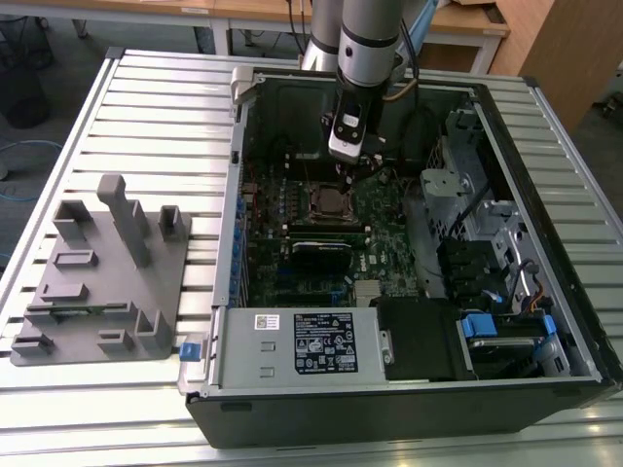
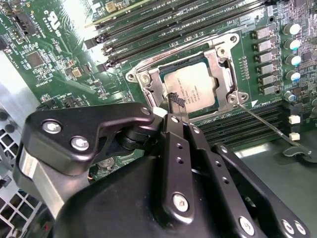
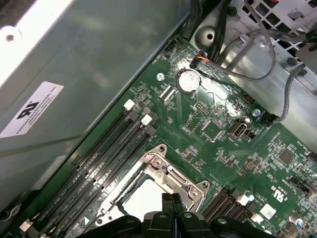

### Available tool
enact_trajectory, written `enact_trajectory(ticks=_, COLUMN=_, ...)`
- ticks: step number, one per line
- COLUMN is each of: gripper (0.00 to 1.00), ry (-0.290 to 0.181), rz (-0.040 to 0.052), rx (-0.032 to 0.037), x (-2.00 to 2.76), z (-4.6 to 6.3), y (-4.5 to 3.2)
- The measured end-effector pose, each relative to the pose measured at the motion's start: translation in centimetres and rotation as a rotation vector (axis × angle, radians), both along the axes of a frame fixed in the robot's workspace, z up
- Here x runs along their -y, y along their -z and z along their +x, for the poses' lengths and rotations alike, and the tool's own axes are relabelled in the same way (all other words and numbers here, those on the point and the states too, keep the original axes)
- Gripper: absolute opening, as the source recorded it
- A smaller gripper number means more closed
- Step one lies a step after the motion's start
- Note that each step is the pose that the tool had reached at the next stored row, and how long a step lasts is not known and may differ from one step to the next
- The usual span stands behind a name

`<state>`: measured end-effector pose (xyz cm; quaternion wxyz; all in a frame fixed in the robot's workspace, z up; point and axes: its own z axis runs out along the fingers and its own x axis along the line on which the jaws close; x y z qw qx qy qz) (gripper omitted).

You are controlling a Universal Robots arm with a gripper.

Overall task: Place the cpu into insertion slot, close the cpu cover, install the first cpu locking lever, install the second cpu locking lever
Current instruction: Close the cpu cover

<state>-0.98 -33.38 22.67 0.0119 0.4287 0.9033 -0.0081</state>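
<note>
Exterior view: pincer (image 1: pixel 350 167) hangs inside the open computer case (image 1: pixel 389 413), with the cpu (image 1: pixel 329 201) directly below its tips; 1 grey fixture tray (image 1: pixel 58 321) sits well apart, outside the case. Second wrist view: pincer tips are pressed together, narrow, holding nothing that I can see, touching or nearly touching the near edge of the cpu cover (image 2: pixel 218 64). The cpu lies flat in the insertion slot (image 2: pixel 143 79) just ahead of the tips, and the cover is down around it. 1 lever rod (image 2: pixel 178 49) runs along the far side of the slot; can't tell if it is hooked. 1 loose lever (image 2: pixel 262 124) sticks out to the side of the tips, clearly unlatched. First wrist view: same narrow tips at the slot's edge, memory slots (image 3: pixel 109 153) beyond. Judgement: steps 1 and 2 look done, the lever stage is in hand. It calls for catching a thin rod with closed tips and pressing it down under its hook without slipping onto the board.
</note>
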Motion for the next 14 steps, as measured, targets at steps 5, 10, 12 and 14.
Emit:
enact_trajectory(ticks=5, gripper=0.11, ry=-0.025, rz=-0.0001, rx=0.0000, x=0.00, z=-0.02, y=0.00)
enact_trajectory(ticks=10, gripper=0.11, ry=-0.106, rz=-0.0001, rx=0.0000, x=0.00, z=-0.01, y=0.02)
enact_trajectory(ticks=12, gripper=0.11, ry=-0.138, rz=-0.0001, rx=0.0000, x=0.00, z=-0.02, y=0.02)
enact_trajectory(ticks=14, gripper=0.11, ry=-0.173, rz=-0.0001, rx=0.0000, x=0.00, z=-0.01, y=0.03)
